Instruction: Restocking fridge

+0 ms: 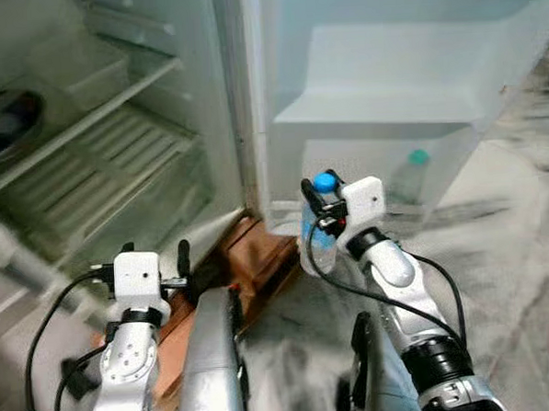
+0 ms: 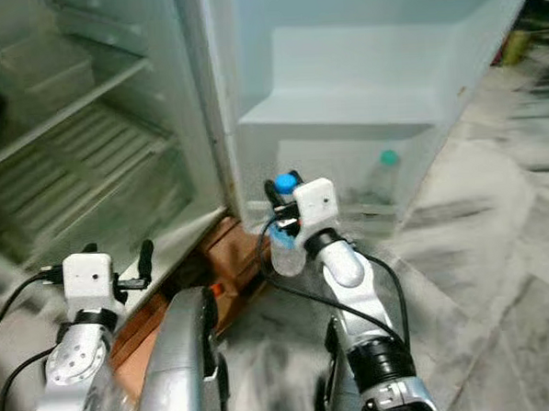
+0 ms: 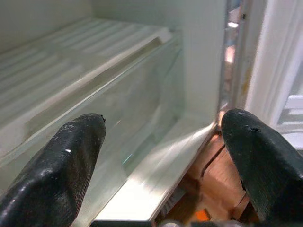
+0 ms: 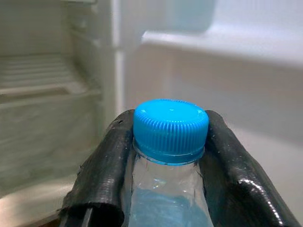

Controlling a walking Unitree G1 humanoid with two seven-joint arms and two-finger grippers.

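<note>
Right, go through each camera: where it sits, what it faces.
Left eye: head, looking down at open fridge; both arms show.
Right eye: same, bottle in right gripper.
Left wrist: along open left gripper toward the fridge's lower shelf.
Right wrist: along fingers clamping the blue-capped bottle.
Shared: door shelf.

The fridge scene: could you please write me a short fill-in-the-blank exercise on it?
1. The right end effector grips a bottle with a ____ cap.
2. The fridge door stands ____.
3. The left end effector is open and holds ____.
4. A second bottle in the door's lowest bin has a ____ cap.

Missing words: blue; open; nothing; green
</note>
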